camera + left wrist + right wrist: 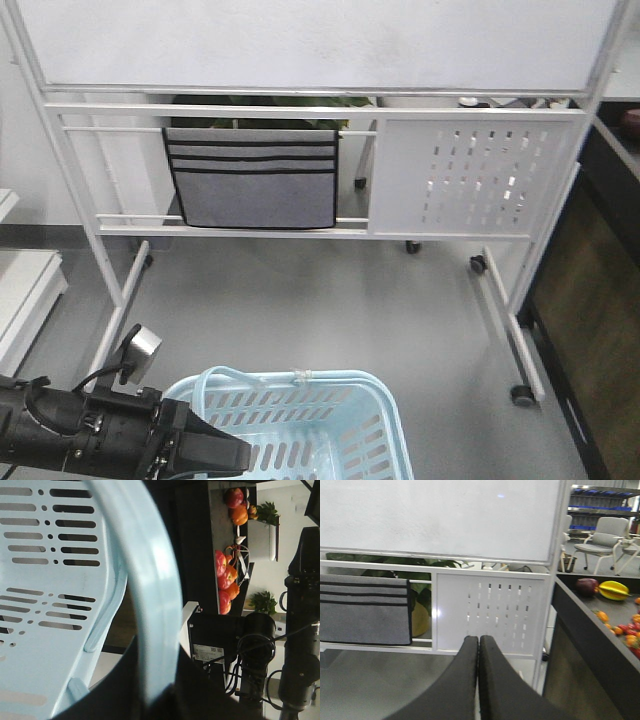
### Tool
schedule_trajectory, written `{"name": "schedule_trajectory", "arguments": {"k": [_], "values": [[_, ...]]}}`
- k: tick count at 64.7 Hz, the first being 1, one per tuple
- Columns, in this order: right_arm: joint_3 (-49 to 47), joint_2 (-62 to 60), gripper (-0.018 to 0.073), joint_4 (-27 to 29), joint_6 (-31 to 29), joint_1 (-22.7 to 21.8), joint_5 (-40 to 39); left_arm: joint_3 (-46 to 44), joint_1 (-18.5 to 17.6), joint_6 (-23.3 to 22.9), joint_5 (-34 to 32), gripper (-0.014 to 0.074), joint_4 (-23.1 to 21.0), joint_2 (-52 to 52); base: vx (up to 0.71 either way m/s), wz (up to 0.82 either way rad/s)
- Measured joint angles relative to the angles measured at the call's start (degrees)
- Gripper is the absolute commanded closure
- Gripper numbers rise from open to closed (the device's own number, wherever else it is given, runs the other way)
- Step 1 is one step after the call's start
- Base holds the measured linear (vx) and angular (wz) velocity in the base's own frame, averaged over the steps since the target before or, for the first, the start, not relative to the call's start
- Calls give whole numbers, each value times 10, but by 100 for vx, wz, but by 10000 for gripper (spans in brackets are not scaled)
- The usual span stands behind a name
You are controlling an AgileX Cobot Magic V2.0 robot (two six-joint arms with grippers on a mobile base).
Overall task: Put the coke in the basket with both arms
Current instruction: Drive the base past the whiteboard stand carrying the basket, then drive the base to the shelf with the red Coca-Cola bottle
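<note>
The light blue basket (300,382) sits at the bottom of the front view, its slotted wall (45,605) filling the left of the left wrist view. My left gripper (235,458) reaches in from the bottom left and is shut on one thin loop handle (150,570), which runs down between its two black fingers. My right gripper (478,639) shows only in the right wrist view, shut with nothing between its fingers, pointing at the whiteboard stand. The coke is out of view.
A white whiteboard stand (470,175) on castors stands ahead, with a grey fabric pocket organiser (255,180) hung on it. A dark counter (600,300) runs along the right, carrying fruit (612,590). White shelving (25,290) is at the left.
</note>
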Motion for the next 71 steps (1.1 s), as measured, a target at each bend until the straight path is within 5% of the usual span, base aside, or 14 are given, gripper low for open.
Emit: {"name": "schedule_trajectory", "arguments": {"k": [71], "values": [[0,0,568,0,0,0,0,0,0,0,0,603,-1,0,16,41]]}}
